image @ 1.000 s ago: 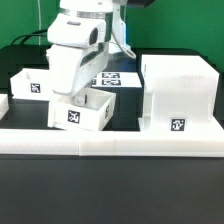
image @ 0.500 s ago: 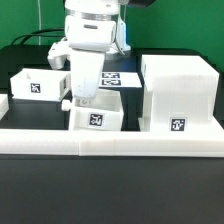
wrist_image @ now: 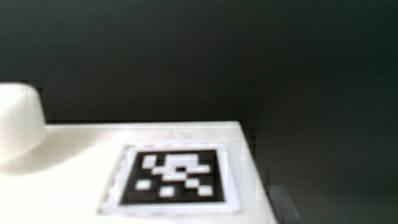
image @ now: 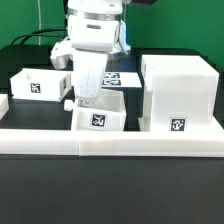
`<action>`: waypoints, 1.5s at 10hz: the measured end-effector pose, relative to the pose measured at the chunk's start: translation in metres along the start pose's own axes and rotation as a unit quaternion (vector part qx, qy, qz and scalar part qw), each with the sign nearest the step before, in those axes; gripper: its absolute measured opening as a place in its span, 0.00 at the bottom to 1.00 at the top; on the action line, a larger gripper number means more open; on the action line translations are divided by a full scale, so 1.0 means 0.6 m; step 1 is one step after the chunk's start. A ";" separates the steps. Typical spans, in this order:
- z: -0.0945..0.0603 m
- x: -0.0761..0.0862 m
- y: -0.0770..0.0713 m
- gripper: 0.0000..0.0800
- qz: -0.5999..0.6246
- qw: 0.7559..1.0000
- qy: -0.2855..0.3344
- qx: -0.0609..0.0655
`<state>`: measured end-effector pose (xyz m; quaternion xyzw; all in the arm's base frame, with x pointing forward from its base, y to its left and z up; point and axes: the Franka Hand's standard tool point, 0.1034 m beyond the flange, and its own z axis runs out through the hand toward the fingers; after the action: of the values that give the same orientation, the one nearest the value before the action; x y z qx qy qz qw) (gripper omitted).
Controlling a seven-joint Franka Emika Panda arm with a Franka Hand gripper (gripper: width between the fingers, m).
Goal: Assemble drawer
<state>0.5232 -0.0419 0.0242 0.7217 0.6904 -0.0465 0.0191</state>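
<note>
Exterior view: your arm (image: 90, 40) stood near plumb in the upper centre of the frame, wrist down, its top cut off by the frame edge. The hand (image: 87, 98) hung at the left wall of the middle tray (image: 98, 120), lower centre, just behind the border wall (image: 40, 140). The fingertips were lost, white on white, against that tray. You could not tell from either view whether the hand was spread or pinching the wall.

The drawer was in three pieces on the black worktop (image: 120, 190): middle tray, second tray (image: 38, 85) at mid-left and close by, and housing (image: 178, 92) at right, a little apart from the middle tray. The marker board (image: 114, 78) was partly hidden behind the arm.

Wrist view was blurred: a tag (wrist_image: 175, 180) on a white surface (wrist_image: 71, 150), and a rounded white shape (wrist_image: 15, 120) cut off by the frame edge. Finger or knob, you could not tell.
</note>
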 end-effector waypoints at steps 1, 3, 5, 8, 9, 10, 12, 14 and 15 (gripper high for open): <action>-0.005 0.006 0.009 0.05 0.015 1.000 0.000 0.004; -0.017 0.009 0.033 0.05 0.035 0.999 0.002 0.005; -0.012 0.008 0.032 0.05 0.033 0.999 0.002 -0.008; -0.003 0.012 0.023 0.05 0.034 0.999 0.004 -0.014; -0.004 0.008 0.024 0.05 0.032 0.999 0.004 -0.015; -0.002 0.000 0.023 0.05 0.034 0.999 0.004 -0.014; -0.002 -0.003 0.023 0.05 0.026 1.000 0.006 -0.014; -0.002 -0.031 0.027 0.05 0.026 0.999 0.029 -0.014; -0.004 -0.032 0.030 0.05 0.031 0.999 0.041 -0.015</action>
<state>0.5407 -0.0618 0.0275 0.7436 0.6686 -0.0064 0.0030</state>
